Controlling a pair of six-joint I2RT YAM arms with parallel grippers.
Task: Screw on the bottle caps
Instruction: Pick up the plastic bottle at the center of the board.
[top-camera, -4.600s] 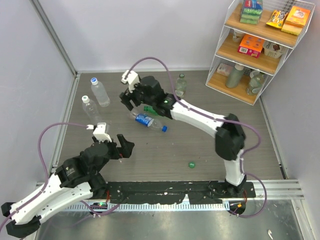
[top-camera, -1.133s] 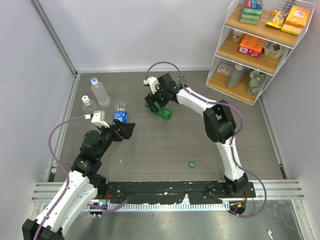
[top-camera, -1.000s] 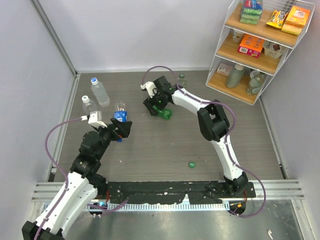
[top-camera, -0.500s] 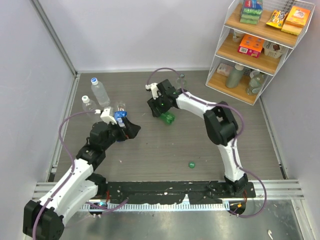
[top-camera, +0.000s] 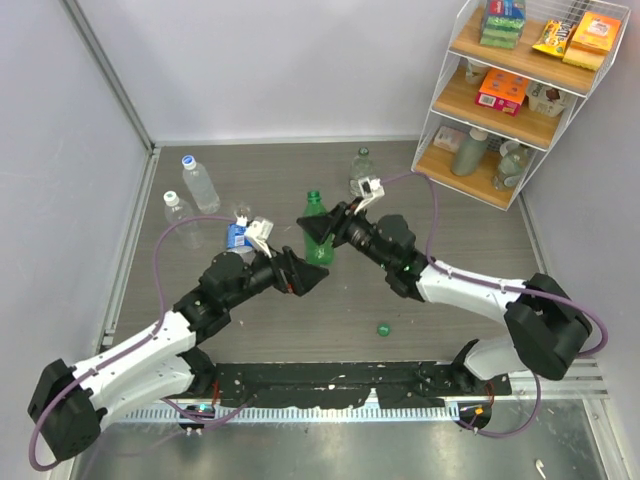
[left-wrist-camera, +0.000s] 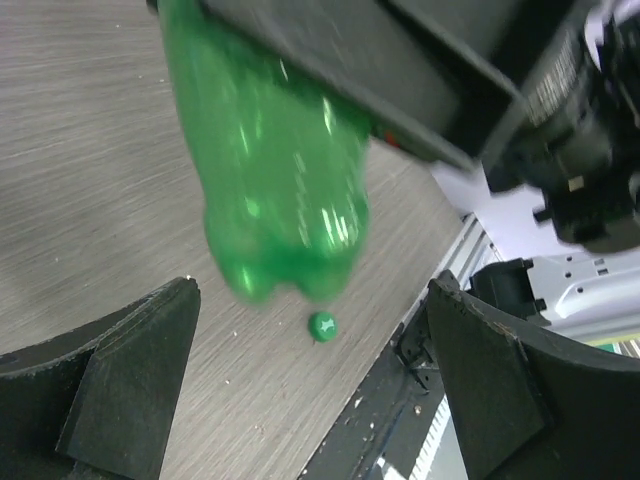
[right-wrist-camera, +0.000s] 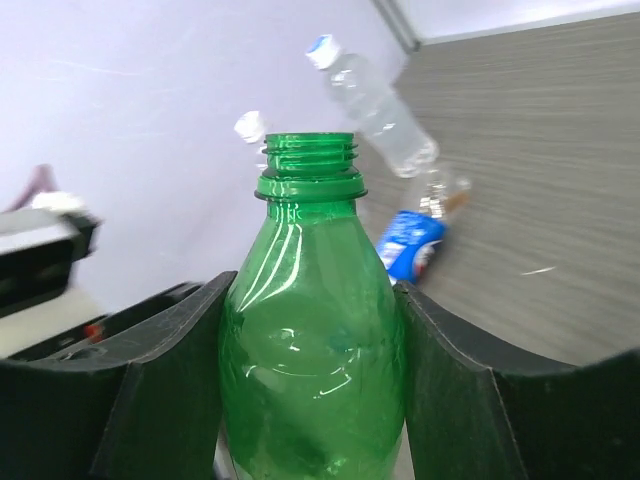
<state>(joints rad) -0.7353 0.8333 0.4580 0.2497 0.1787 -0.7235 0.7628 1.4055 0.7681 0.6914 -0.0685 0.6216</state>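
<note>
My right gripper (top-camera: 322, 232) is shut on the translucent green bottle (top-camera: 315, 222) and holds it upright, its neck open with no cap. In the right wrist view the bottle (right-wrist-camera: 310, 340) fills the gap between both fingers. My left gripper (top-camera: 303, 277) is open and empty just in front of the bottle's base. In the left wrist view the bottle (left-wrist-camera: 275, 190) is blurred above the open gripper (left-wrist-camera: 313, 300). The green cap (top-camera: 383, 328) lies on the table and shows in the left wrist view too (left-wrist-camera: 322, 325). The cola-label bottle (top-camera: 237, 235) lies to the left.
Two clear bottles stand at the back left, one with a blue cap (top-camera: 200, 183) and one with a white cap (top-camera: 178, 215). A clear bottle with a dark cap (top-camera: 361, 170) stands behind the green one. A wire shelf (top-camera: 520, 90) with snacks is at the back right.
My right arm has swung to the front right and raised the green bottle upright from lying on the table. My left gripper has left the cola-label bottle and moved right, under the green bottle.
</note>
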